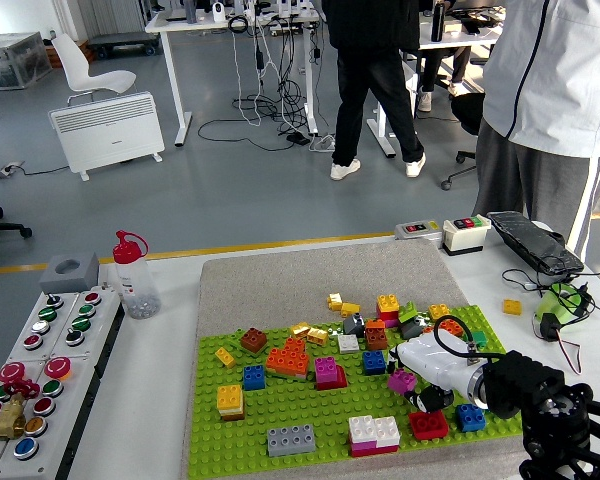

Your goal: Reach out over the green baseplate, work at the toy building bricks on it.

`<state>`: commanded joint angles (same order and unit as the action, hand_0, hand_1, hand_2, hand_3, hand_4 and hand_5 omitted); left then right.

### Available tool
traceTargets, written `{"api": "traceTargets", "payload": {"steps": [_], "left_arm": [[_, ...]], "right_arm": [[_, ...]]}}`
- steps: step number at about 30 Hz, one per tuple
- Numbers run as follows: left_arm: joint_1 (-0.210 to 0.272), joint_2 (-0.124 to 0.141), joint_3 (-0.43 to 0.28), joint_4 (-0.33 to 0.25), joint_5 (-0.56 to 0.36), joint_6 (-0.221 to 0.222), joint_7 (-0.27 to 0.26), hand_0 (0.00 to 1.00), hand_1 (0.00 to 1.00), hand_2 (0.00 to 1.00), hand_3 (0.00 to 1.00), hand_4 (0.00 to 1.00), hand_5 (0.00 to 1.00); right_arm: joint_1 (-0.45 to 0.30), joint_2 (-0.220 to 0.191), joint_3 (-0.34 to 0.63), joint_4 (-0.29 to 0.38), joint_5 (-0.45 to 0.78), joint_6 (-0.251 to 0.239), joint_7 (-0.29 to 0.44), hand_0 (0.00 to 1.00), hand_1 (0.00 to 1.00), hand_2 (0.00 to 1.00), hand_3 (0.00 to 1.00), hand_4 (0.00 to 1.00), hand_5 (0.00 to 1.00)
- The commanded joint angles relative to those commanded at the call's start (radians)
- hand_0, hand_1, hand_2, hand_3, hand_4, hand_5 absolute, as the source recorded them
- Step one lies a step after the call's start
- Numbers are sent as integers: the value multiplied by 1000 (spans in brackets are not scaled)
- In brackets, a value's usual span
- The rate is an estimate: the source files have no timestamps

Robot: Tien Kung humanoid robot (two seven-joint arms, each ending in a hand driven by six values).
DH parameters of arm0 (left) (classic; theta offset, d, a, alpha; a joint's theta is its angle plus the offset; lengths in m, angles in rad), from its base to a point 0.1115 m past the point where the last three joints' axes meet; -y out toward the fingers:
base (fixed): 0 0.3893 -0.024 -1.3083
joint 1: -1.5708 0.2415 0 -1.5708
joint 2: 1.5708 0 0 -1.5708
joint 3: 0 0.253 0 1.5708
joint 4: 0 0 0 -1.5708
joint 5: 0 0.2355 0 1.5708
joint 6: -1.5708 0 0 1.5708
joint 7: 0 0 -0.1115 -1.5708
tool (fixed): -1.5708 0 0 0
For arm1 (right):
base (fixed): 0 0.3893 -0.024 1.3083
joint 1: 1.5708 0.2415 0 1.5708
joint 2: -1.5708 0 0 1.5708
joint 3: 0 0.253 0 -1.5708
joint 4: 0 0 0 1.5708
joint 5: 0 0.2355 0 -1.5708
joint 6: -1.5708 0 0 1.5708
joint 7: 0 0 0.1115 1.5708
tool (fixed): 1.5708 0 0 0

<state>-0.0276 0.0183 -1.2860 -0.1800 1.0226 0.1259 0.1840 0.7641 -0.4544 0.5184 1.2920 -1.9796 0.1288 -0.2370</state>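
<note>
The green baseplate (310, 412) lies on the table's near half with several loose bricks on it. My right hand (416, 384), white-shelled with black fingers, reaches in from the lower right over the plate's right part. It is shut on a magenta brick (401, 381), held just above the studs. A red brick (428, 425) and a blue brick (469, 417) sit right below the hand. A blue brick (374, 362) and a purple-magenta stack (329, 372) stand to its left. My left arm is out of sight.
A grey mat (310, 280) lies under the plate. A button box (40, 350) and a red-capped bottle (132, 278) stand at the left. Right of the plate are cables, a green device (560, 300) and a yellow brick (512, 307). A person (550, 100) stands at the far right.
</note>
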Motion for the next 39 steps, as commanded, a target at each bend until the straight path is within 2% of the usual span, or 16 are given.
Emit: {"api": "traceTargets", "payload": {"steps": [1,2,7,8,22,30,32,37,38,39], "left_arm": [[0,0,1,0,-1,0,0,728,781,800,670,476,998],[-1,0,1,0,-2,0,0,727,781,800,670,477,998],[-2,0,4,0,-5,-1,-1,727,781,800,670,477,998],[-2,1,4,0,-5,-1,-1,728,781,800,670,476,998],[-4,1,6,0,-8,-1,-1,728,780,798,670,477,998],[-5,1,4,0,-9,-1,-1,728,780,798,671,478,998],[-5,1,4,0,-9,-1,-1,728,780,797,671,478,998],[-5,1,4,0,-8,-1,0,728,780,797,671,478,998],[-5,1,5,0,-8,-1,0,728,780,797,671,479,998],[-5,1,5,0,-8,-1,0,728,780,797,671,479,998]], "right_arm": [[1,0,0,-1,0,1,0,153,366,729,733,590,152],[1,1,-1,-2,0,2,1,159,373,762,774,608,156],[3,0,-2,-1,-2,5,6,159,373,762,774,608,156],[3,0,-1,0,-2,5,8,165,373,801,811,637,141],[8,-4,5,26,-5,0,37,166,370,808,837,676,159],[9,-19,3,32,-24,23,48,169,366,794,829,685,160],[12,-26,-2,28,-40,18,63,166,365,754,796,687,142],[15,-35,-20,9,-81,-23,109,166,365,754,796,687,142],[16,-36,-23,5,-86,-31,116,166,366,730,747,678,112],[17,-37,-27,0,-92,-39,124,166,366,730,747,678,112]]}}
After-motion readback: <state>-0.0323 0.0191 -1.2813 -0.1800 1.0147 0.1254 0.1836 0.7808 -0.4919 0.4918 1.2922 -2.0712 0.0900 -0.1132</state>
